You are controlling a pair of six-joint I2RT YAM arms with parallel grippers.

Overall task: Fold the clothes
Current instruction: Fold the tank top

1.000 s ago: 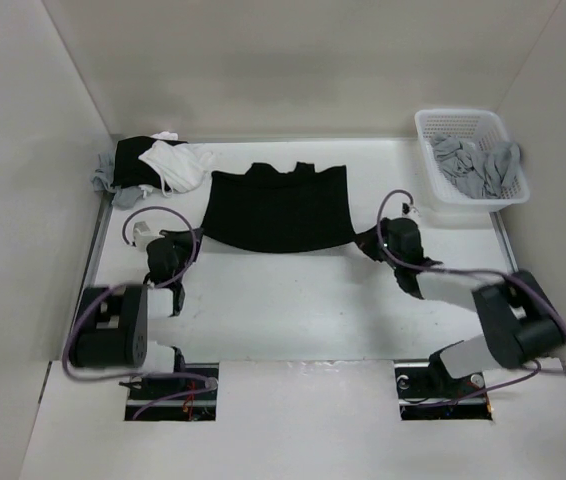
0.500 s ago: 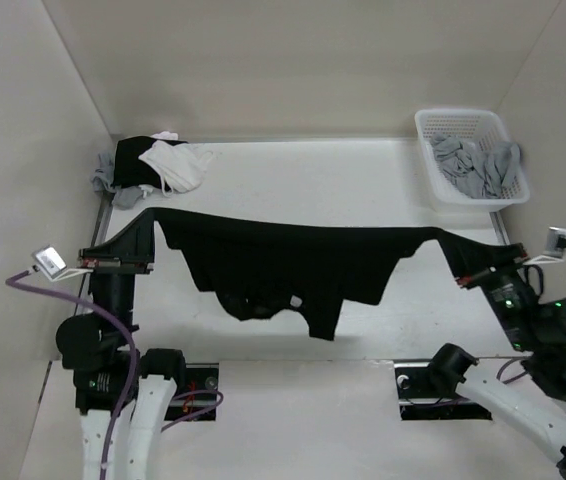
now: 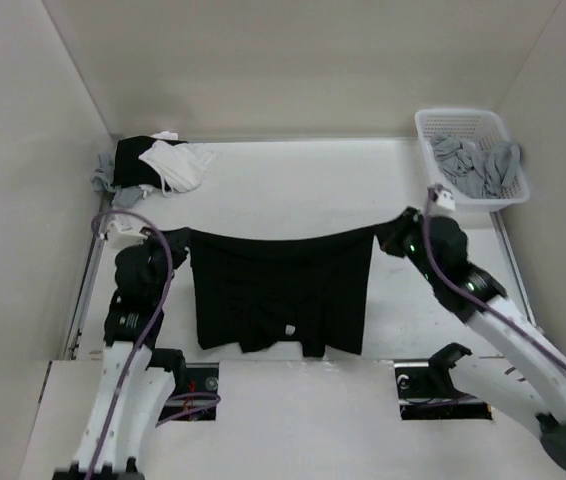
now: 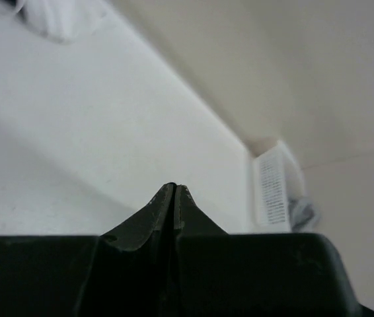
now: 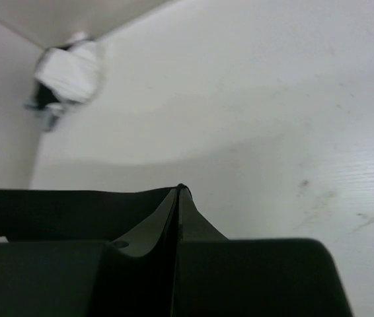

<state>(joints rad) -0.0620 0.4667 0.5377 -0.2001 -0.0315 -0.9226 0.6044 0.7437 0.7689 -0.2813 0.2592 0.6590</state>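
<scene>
A plain black soft-fabric top (image 3: 281, 290) is shown in unbroken black, without pattern, apart from one small pale mark near its near hem. The flat white tabletop (image 3: 293, 190) is bordered by cream walls (image 3: 293, 60). At the far right, light grey garments (image 3: 478, 165) are held in a white latticed plastic basket (image 3: 433, 130). At the far left, a heap of garments (image 3: 158, 165) is mixed in white, black and grey. The two robot arms (image 3: 123, 390) are coloured black and white, and purple cables (image 3: 168, 262) are strung along them.

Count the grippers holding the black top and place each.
2. The left gripper pinches the top at its left corner; the right gripper pinches its right corner. Neither is hidden.
</scene>
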